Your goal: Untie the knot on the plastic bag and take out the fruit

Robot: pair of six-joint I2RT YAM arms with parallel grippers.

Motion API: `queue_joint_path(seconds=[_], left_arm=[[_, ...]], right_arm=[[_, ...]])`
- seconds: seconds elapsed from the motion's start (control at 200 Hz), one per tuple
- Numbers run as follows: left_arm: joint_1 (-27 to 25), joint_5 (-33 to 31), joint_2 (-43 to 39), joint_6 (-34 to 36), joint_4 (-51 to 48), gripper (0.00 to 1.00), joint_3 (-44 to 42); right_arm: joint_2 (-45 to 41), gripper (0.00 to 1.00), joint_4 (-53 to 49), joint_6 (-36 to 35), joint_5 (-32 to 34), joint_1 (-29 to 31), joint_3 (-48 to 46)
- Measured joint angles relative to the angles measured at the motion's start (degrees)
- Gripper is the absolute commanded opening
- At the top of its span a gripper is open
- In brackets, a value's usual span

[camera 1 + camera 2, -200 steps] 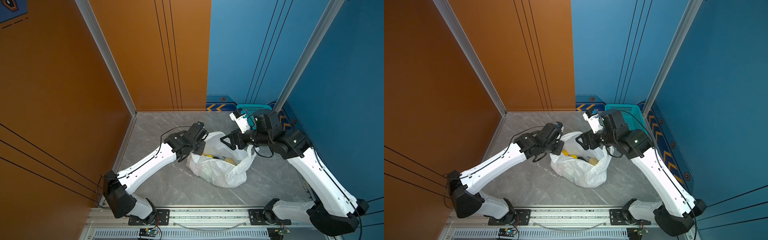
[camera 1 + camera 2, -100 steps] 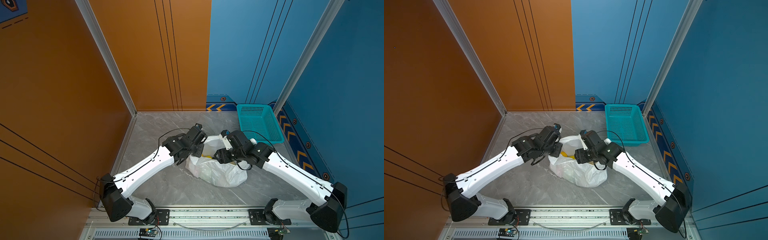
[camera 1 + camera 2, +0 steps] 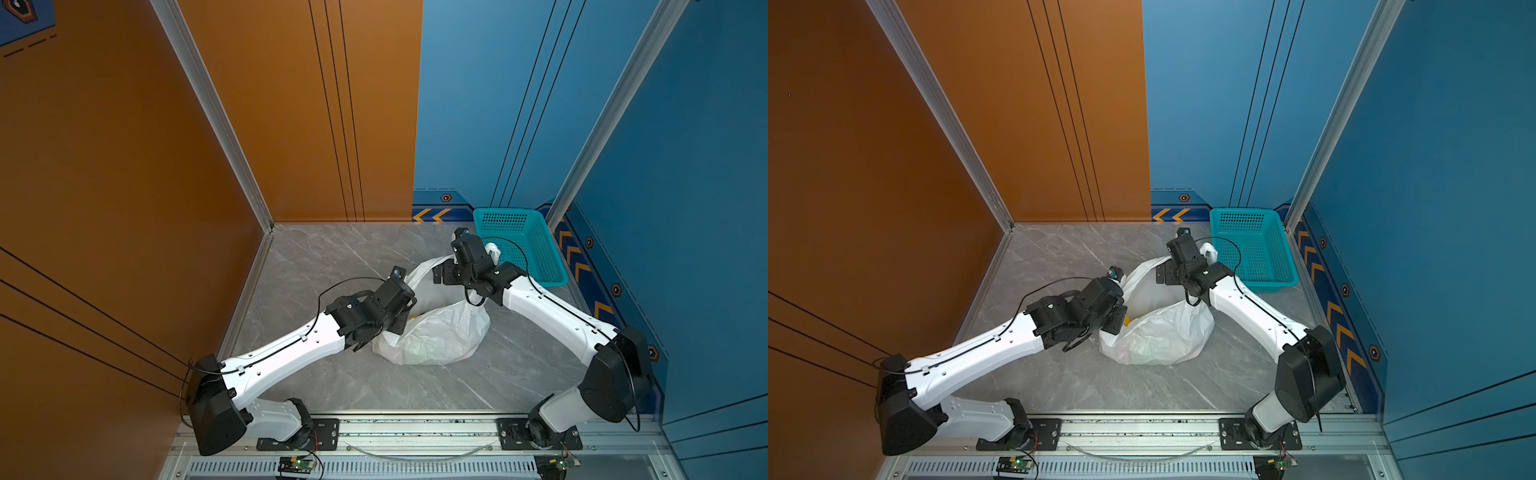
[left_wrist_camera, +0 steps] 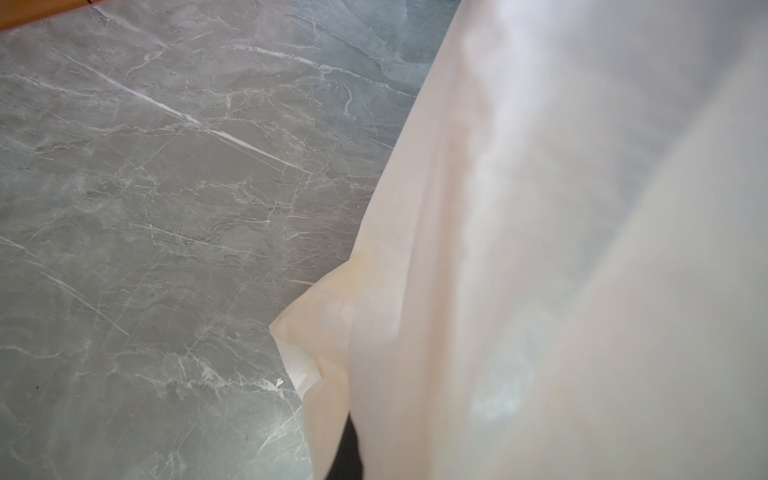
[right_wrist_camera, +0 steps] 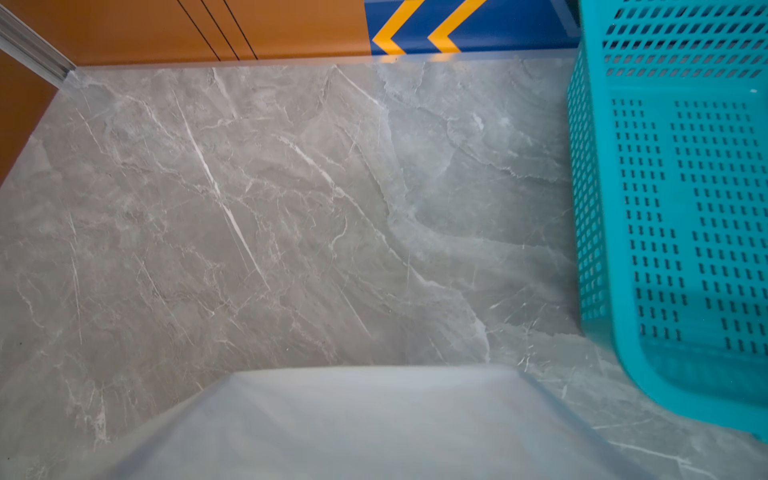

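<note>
Veined grey tabletop point(image 3: 332, 257); crinkly plastic bag point(image 3: 440, 336)

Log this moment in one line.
plastic bag: untied, open; left gripper: fingers shut on bag rim; right gripper: fingers hidden; fruit: inside bag

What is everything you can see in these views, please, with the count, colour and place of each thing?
Thin translucent white plastic bag: one, white, mid-table, mouth open between the arms.
Toy fruit: count hidden, one yellow bit showing, inside the bag's mouth.
Teal perforated plastic basket: one, teal, table's far right corner.
Grey marble tabletop: one, grey with white veins, under everything.
Orange wall panels: two, orange, left and back.
Blue wall panels: two, blue, back and right.
Left tool: one, black, shut on the bag's left rim.
Right tool: one, black, at the bag's far rim beside the basket; jaws hidden under film.
</note>
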Motion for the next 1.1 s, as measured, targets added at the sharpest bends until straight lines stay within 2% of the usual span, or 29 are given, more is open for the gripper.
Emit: queue_joint_path(seconds=[0.16,0.36,0.651,0.851,0.976,1.101], left_arm=[[0.13,-2.43,-1.25,-1.75,0.74,0.00,0.24],[0.50,-3.67,-1.64,-3.10,1.16,0.00,0.92],[0.50,-3.98,-1.64,-4.74,1.60,0.00,0.85],[0.63,-4.96,-1.64,-6.05,1.53,0.00,0.81],[0.72,-5.35,-1.62,-6.88,1.44,0.00,0.81],[0.72,-5.33,-1.62,-7.72,0.92,0.00,0.81]], right_arm=[[-1.01,1.00,-6.56,-3.43,-6.34,1.55,3.43],[-8.74,1.00,-12.50,-3.80,-8.28,8.02,-2.86],[-15.74,1.00,-12.79,-1.20,-2.23,13.49,-14.32],[-23.67,1.00,-14.69,2.69,2.86,21.46,-23.37],[-28.11,1.00,-15.39,6.54,3.76,25.38,-29.00],[-27.52,1.00,-15.78,10.16,3.39,27.91,-34.12]])
